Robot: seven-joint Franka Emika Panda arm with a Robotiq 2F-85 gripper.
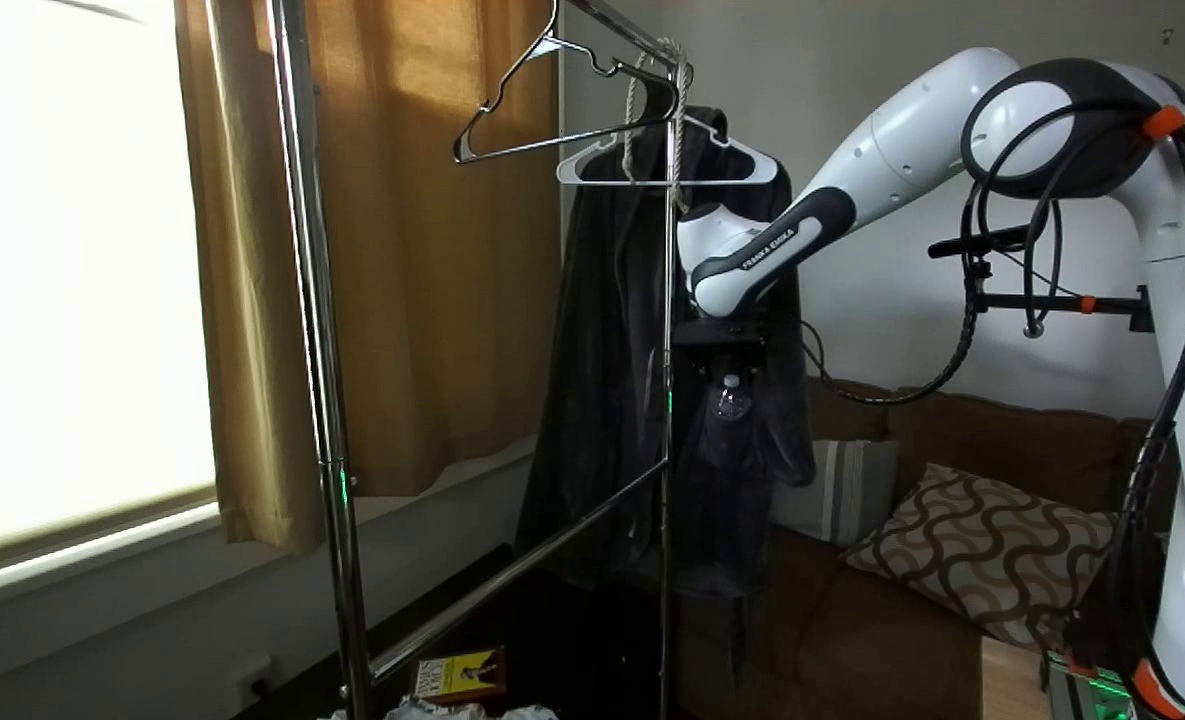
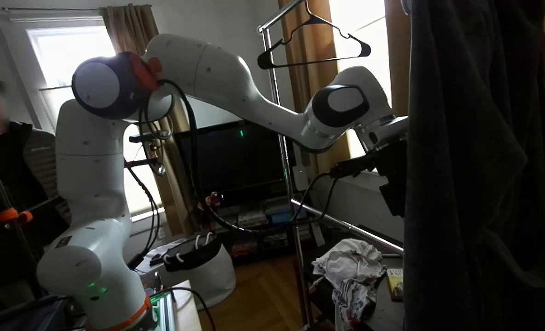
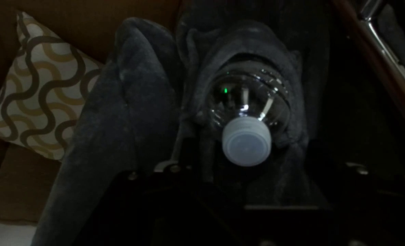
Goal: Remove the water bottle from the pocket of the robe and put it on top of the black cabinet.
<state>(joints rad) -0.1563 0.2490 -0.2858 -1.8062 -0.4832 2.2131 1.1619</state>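
The water bottle [image 3: 246, 99], clear with a pale cap, pokes cap-first out of the pocket [image 3: 245, 42] of the robe; its lower part is hidden in the cloth. The dark robe [image 1: 602, 400] hangs from a white hanger and fills the right side of an exterior view [image 2: 474, 151]. My gripper [image 3: 253, 152] is open just above the pocket, its dark fingers apart on either side of the cap and not visibly touching it. Poor light hides the fingertips' detail. A dark low unit, seemingly the black cabinet [image 2: 387, 312], stands below the rack.
A metal rack [image 1: 314, 300] stands beside the arm, with an unused hanger [image 2: 313, 64] on its bar. White cloth [image 2: 350, 264] and a yellow book [image 1: 460, 673] lie on the dark unit. Behind the robe is a brown sofa with a patterned pillow [image 1: 982, 550]. A person [image 2: 19, 174] stands near the base.
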